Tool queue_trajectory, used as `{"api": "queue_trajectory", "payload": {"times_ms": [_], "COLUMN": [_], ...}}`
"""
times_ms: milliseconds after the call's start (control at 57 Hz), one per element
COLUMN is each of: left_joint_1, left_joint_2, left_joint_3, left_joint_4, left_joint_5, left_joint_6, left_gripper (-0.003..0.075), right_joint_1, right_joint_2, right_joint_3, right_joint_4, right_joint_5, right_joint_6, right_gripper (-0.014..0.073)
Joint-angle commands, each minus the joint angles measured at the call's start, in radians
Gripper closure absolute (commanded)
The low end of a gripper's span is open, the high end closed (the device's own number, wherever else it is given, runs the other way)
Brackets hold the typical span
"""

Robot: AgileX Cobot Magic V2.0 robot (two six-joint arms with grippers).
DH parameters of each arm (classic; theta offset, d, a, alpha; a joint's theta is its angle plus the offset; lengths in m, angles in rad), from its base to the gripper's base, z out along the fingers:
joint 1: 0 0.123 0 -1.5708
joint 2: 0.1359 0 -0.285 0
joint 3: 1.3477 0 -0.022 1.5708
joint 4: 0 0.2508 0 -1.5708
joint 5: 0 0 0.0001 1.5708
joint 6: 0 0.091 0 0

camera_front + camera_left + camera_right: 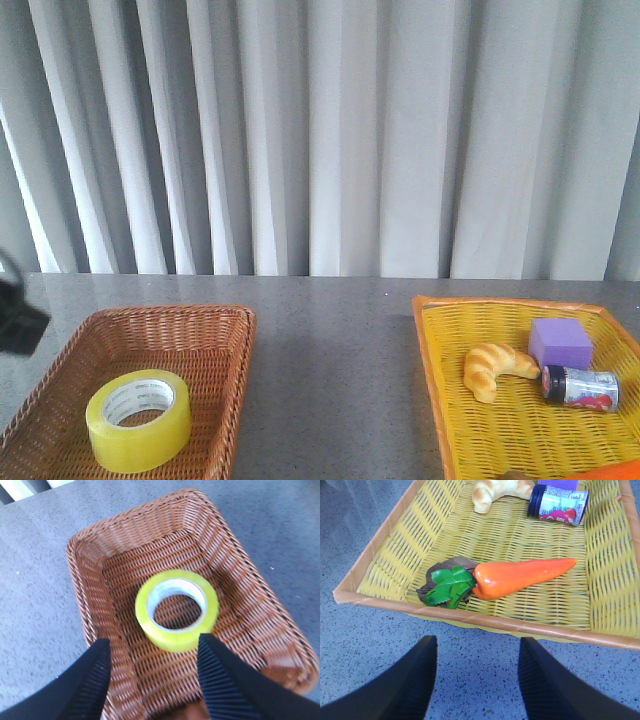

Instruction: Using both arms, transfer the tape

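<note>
Tape (pixel 138 420) lying flat in the brown wicker basket (pixel 215 325), both grippers empty with fingers apart.

The tape is seen resting on the floor of the brown basket, which is set at the left end of the grey worktop (pixel 330 360), near its front edge. The left gripper (pixel 152 672) is held above the basket, its fingers (pixel 95 675) partly open well above the roll without touching it. At the right end of the worktop a yellow basket (pixel 432 345) is placed, in which a croissant (pixel 495 368), a purple block (pixel 560 343), a small jar (pixel 580 388) lying on its side and a toy carrot (pixel 520 577) are contained. The right gripper (pixel 477 672) is held over bare worktop just outside the yellow basket's rim, its fingers (pixel 417 672) spread and nothing gripped.
</note>
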Motion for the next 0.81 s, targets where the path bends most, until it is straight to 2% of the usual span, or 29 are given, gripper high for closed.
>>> {"api": "queue_trajectory", "payload": {"times_ms": [0, 298, 543, 649, 789], "left_joint_1": [-0.001, -0.001, -0.001, -0.001, -0.001], "left_joint_2": [-0.155, -0.454, -0.626, -0.672, -0.689], "left_joint_3": [0.101, 0.432, 0.641, 0.708, 0.763], "left_joint_4": [-0.040, -0.044, -0.043, -0.043, -0.045], "left_joint_5": [-0.112, -0.196, -0.283, -0.326, -0.373], "left_joint_6": [-0.016, -0.021, -0.021, -0.021, -0.022], "left_gripper": [0.0328, 0.0328, 0.0335, 0.0369, 0.0466], "right_joint_1": [-0.006, -0.006, -0.006, -0.006, -0.006], "right_joint_2": [0.003, 0.003, 0.003, 0.003, 0.003], "right_joint_3": [-0.026, -0.026, -0.026, -0.026, -0.026], "right_joint_4": [-0.004, -0.004, -0.003, -0.004, -0.012], "right_joint_5": [-0.064, -0.064, -0.070, -0.070, -0.069], "right_joint_6": [-0.002, -0.002, -0.001, -0.001, -0.001], "right_gripper": [0.0229, 0.0229, 0.0229, 0.0229, 0.0229]}}
